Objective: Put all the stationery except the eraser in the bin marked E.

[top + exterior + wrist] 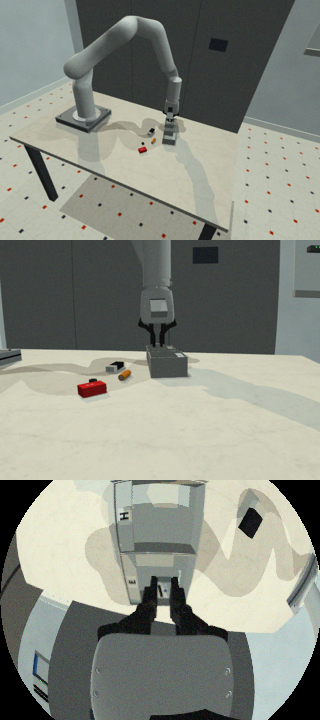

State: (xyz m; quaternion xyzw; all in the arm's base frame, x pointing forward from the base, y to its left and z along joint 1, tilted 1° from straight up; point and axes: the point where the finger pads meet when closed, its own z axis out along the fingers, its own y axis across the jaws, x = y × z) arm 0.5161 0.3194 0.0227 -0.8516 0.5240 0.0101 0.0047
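Note:
My gripper (pixel 170 120) (pixel 157 344) (pixel 164 585) points straight down, with its fingertips at the rim of the bin furthest from the exterior view in a row of grey bins (pixel 169 141) (pixel 168 367) (pixel 127 540). It is shut on a small thin thing that the fingers mostly hide; I cannot tell what it is. The bins' labels are too small to read surely, except for an H. On the table to the left of the bins lie an orange cylinder (pixel 153 140) (pixel 124 375), a black and grey block (pixel 151 131) (pixel 114 366) (pixel 251 522), a red box (pixel 142 149) (pixel 92 388) and a small black cap (pixel 142 143) (pixel 92 380).
The arm's base plate (pixel 82 118) (pixel 9 356) stands at the table's far left corner. The bins stand near the table's back edge, with a dark wall behind them.

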